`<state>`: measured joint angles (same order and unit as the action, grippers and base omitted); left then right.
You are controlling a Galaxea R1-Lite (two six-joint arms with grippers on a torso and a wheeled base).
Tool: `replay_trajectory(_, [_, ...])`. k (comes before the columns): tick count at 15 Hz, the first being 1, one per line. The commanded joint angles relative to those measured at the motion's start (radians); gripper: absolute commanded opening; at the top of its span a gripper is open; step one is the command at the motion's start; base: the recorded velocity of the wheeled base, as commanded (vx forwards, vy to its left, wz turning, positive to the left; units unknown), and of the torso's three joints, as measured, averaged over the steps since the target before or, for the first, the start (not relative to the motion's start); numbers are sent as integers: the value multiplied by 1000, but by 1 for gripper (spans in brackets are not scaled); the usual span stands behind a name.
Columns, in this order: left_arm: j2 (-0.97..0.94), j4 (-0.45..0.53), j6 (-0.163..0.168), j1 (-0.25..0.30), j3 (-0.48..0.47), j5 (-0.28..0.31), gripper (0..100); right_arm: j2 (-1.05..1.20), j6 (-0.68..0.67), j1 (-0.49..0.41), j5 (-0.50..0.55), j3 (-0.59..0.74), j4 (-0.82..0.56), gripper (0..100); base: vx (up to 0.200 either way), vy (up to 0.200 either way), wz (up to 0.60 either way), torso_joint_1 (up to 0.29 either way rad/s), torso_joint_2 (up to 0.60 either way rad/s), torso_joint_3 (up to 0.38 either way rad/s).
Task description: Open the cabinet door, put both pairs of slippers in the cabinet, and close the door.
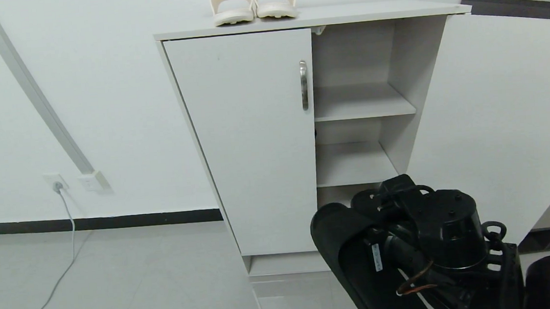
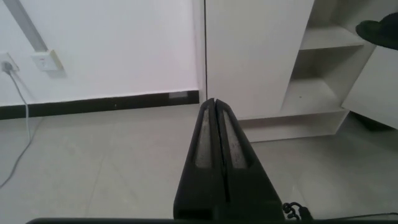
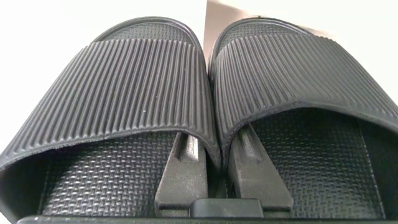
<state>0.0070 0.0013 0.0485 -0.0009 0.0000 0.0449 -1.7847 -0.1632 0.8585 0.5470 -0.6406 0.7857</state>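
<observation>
A white cabinet (image 1: 313, 19) stands against the wall with its left door (image 1: 249, 142) closed and its right door (image 1: 498, 122) swung wide open, baring two shelves (image 1: 354, 104). A beige pair of slippers (image 1: 253, 4) rests on the cabinet top. In front of the lower opening, my right gripper (image 3: 217, 158) is shut on a black pair of slippers (image 1: 351, 246); its fingers (image 3: 183, 171) reach under the straps and pinch the two inner walls together. My left gripper (image 2: 214, 146) hangs low over the floor, shut on nothing, left of the cabinet (image 2: 261, 56).
A wall socket (image 1: 55, 182) with a grey cable (image 1: 62, 259) trailing over the tiled floor sits at the left. Dark furniture (image 1: 518, 2) stands behind the open door. The closed door has a metal handle (image 1: 304, 84).
</observation>
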Motion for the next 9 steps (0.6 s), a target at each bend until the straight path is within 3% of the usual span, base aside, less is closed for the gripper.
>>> replay_trajectory(1, [-4, 0, -2, 1, 0, 0, 0, -108, 2, 2, 65, -83, 69, 0, 0, 0, 0, 0, 0, 0])
replay_trajectory(9, [-4, 0, -4, 1, 0, 0, 0, -249, 2, -22, 200, -257, 115, 0, 0, 0, 0, 0, 0, 0])
